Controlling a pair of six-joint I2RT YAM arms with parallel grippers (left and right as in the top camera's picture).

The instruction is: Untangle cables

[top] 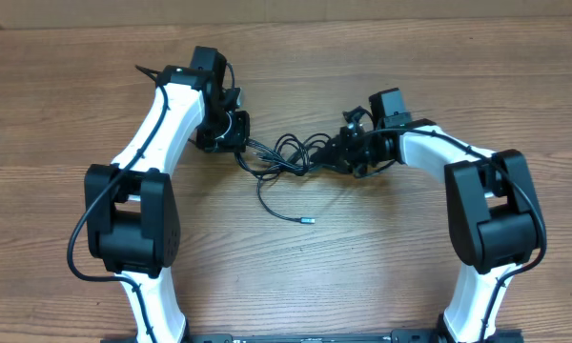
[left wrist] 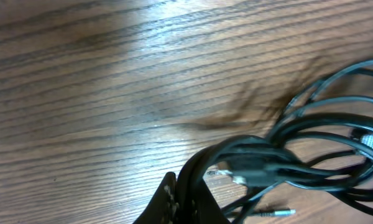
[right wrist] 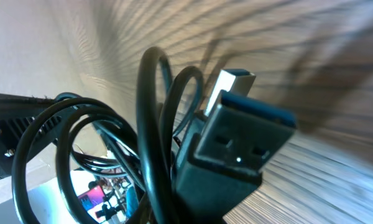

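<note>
The cables [top: 288,155] are thin black cords tangled in loops mid-table between my two grippers. One loose strand trails toward the front and ends in a small metallic plug [top: 308,220]. My left gripper [top: 236,141] is shut on the left end of the bundle; the left wrist view shows its fingers [left wrist: 185,193] pinched around black cords [left wrist: 267,163]. My right gripper [top: 348,151] is at the right end of the bundle. The right wrist view shows a USB plug [right wrist: 233,134] and cord loops [right wrist: 152,124] right against the camera, hiding the fingers.
The wooden table [top: 296,276] runs all round the tangle. Both white arms reach in from the near edge, the left arm [top: 157,129] and the right arm [top: 458,157]. Thicker black wires run along the arm bases.
</note>
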